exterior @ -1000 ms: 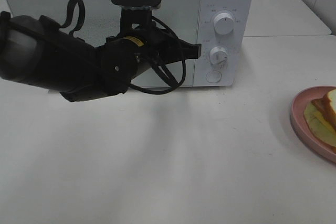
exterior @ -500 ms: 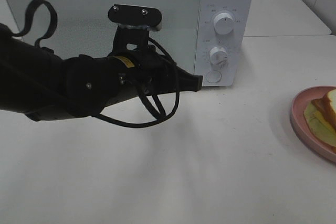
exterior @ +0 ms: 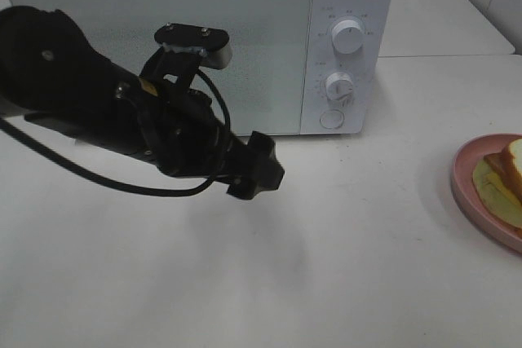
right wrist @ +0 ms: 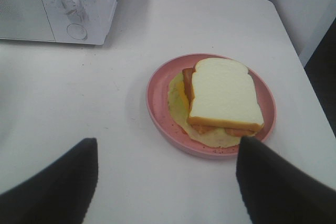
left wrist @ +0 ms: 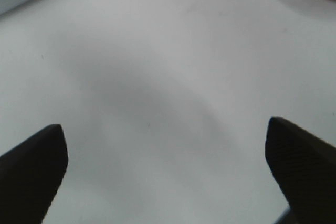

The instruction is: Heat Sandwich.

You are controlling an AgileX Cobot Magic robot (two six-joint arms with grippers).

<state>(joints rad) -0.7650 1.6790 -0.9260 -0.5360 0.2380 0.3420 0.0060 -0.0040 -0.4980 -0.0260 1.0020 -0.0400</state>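
Note:
The sandwich (right wrist: 223, 95), pale bread with a brown crust over yellowish filling, lies on a round pink plate (right wrist: 157, 103) at the table's right edge. The exterior view cuts off part of the sandwich (exterior: 507, 177) and plate (exterior: 463, 181). My right gripper (right wrist: 167, 142) hovers just short of the plate, open and holding nothing; the exterior view does not show it. My left gripper (exterior: 254, 170) hangs over bare table in front of the shut white microwave (exterior: 163, 30). Its fingers (left wrist: 37, 156) stand wide apart and empty, so it is open.
The microwave's control panel with two dials (exterior: 347, 37) and a round button (exterior: 331, 118) faces the table. The microwave corner (right wrist: 79, 3) also shows in the right wrist view. The black left arm (exterior: 73, 91) and its cable cross in front of the door.
My left gripper has come away from the microwave door's right edge, swung down over the table and opened. The sandwich and plate have not moved.

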